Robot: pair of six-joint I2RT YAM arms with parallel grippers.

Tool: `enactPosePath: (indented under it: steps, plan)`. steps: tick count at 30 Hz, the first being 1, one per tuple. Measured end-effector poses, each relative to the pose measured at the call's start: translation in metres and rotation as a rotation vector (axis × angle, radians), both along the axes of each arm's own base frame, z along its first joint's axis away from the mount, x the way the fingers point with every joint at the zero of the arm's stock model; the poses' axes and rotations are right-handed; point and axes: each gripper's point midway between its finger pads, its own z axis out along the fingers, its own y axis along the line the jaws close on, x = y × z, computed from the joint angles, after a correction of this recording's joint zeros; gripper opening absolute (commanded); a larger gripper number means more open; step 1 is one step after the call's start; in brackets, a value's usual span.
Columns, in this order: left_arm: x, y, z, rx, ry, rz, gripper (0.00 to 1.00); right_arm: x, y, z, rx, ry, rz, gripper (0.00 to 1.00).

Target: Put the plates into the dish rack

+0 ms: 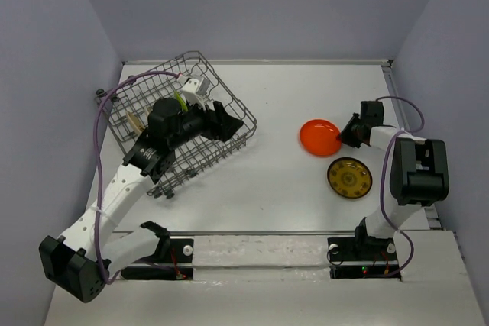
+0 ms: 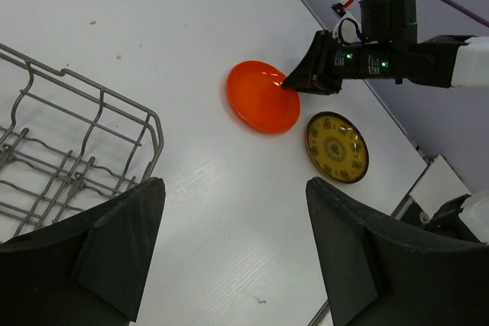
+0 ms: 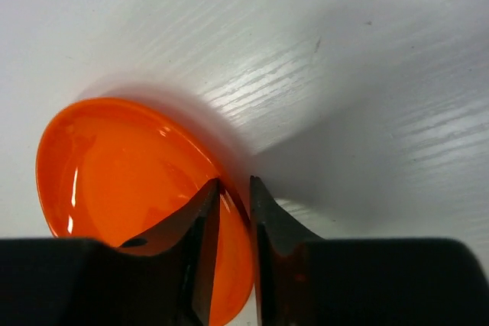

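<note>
The orange plate [image 1: 319,137] lies right of centre on the table; it also shows in the left wrist view [image 2: 262,96] and the right wrist view [image 3: 130,169]. My right gripper [image 1: 345,133] is shut on its right rim, one finger inside and one outside [image 3: 234,188]. The yellow-brown patterned plate [image 1: 350,179] lies flat just in front of it [image 2: 336,146]. The grey wire dish rack [image 1: 153,97] stands at the back left, with a lime green plate [image 1: 180,101] and cream plates [image 1: 200,91] upright in it. My left gripper [image 1: 224,122] hangs open and empty over the rack's right side [image 2: 229,253].
The rack's right corner is just right of my left fingers. Purple cables loop over both arms. Walls close the table at the back and sides. The black plate is not in view.
</note>
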Motion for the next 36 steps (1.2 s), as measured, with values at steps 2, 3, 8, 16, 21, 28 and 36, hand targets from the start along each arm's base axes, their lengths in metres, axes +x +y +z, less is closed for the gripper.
enactPosePath:
  steps: [2, 3, 8, 16, 21, 28, 36]
  plan:
    - [0.000, -0.002, -0.002, -0.001, 0.007, -0.009, 0.85, 0.003, 0.001, -0.001, 0.011, -0.006, 0.003, 0.07]
    - [0.000, -0.004, -0.003, -0.003, 0.014, -0.018, 0.85, 0.004, 0.004, -0.001, 0.025, -0.008, 0.001, 0.07]
    - [0.000, -0.012, -0.013, -0.007, 0.052, -0.058, 0.84, 0.012, 0.005, 0.012, 0.039, -0.060, -0.017, 0.07]
    - [0.004, -0.031, -0.033, -0.032, 0.146, -0.123, 0.82, 0.006, 0.006, 0.093, -0.001, -0.267, -0.017, 0.07]
    - [0.011, -0.040, -0.052, -0.045, 0.232, -0.132, 0.82, 0.002, 0.045, 0.140, 0.065, -0.396, 0.098, 0.07]
    - [0.025, -0.053, -0.087, -0.065, 0.377, -0.095, 0.81, -0.008, 0.107, 0.169, 0.231, -0.477, 0.275, 0.07]
    - [0.044, -0.076, -0.125, -0.079, 0.504, -0.056, 0.76, -0.026, 0.173, 0.188, 0.415, -0.522, 0.484, 0.07]
